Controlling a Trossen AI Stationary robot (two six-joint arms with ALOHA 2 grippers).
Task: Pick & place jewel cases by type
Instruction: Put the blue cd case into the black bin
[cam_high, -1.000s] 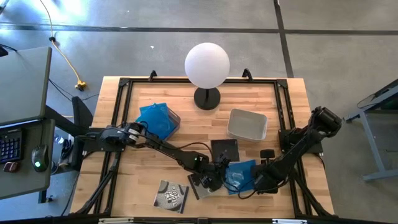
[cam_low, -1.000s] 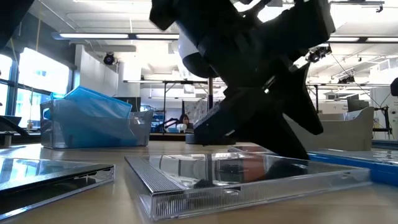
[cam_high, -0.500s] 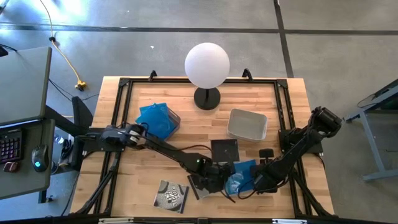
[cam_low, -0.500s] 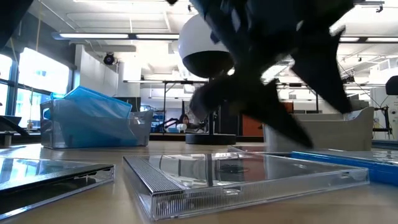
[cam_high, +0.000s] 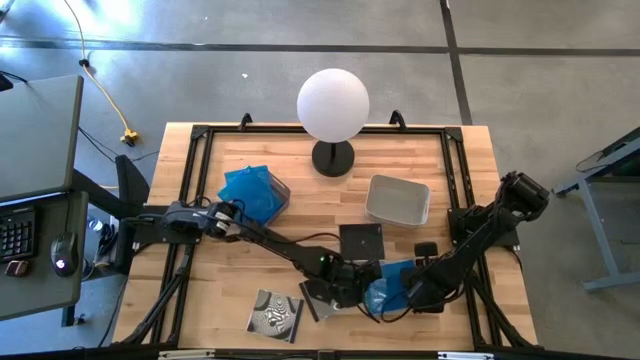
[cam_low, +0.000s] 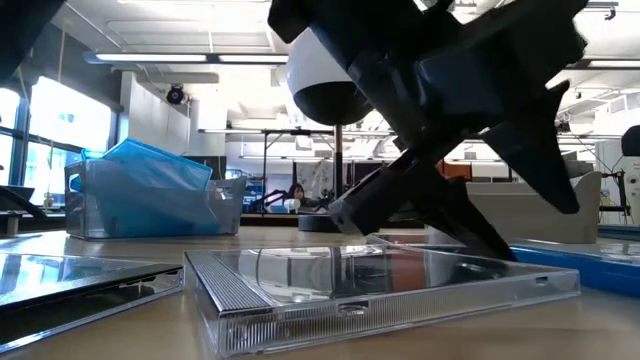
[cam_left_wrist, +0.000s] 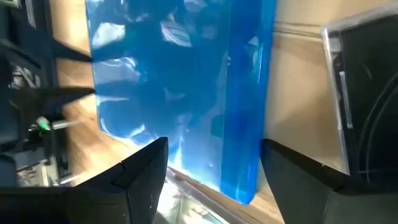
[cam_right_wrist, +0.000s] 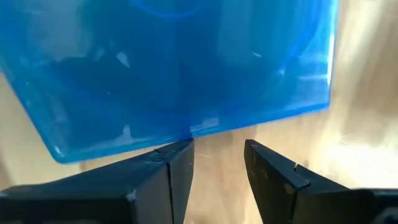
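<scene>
Taking the white globe lamp (cam_high: 333, 106) at the far edge of the table as the landmark, the work sits at the table side opposite it. There the left gripper (cam_high: 362, 293) and the right gripper (cam_high: 408, 296) close in from either side on one blue jewel case (cam_high: 393, 279) lying flat on the wood. The left gripper's fingers (cam_left_wrist: 147, 174) stand spread, straddling a corner of that case (cam_left_wrist: 180, 93) without clamping it. The right gripper's fingers (cam_right_wrist: 171, 168) are parted too, poised at the case's edge (cam_right_wrist: 174, 68) and holding nothing. To do this step well, I judge one gripper should take the case by a thin edge while the other steadies it, since a flat case on wood offers little to bite. It should also stay clear of the clear-fronted dark jewel case (cam_low: 380, 285) just beside the blue one, on the side away from the right arm. The swirl-patterned jewel case (cam_high: 275, 312) lies beyond that one, as far from the lamp. Nearer the lamp sits another dark jewel case (cam_high: 361, 240). Closer still to the lamp are the empty grey tub (cam_high: 398, 200) on one side and, on the other, the tub holding blue cases (cam_high: 252, 193), the likely goal.
</scene>
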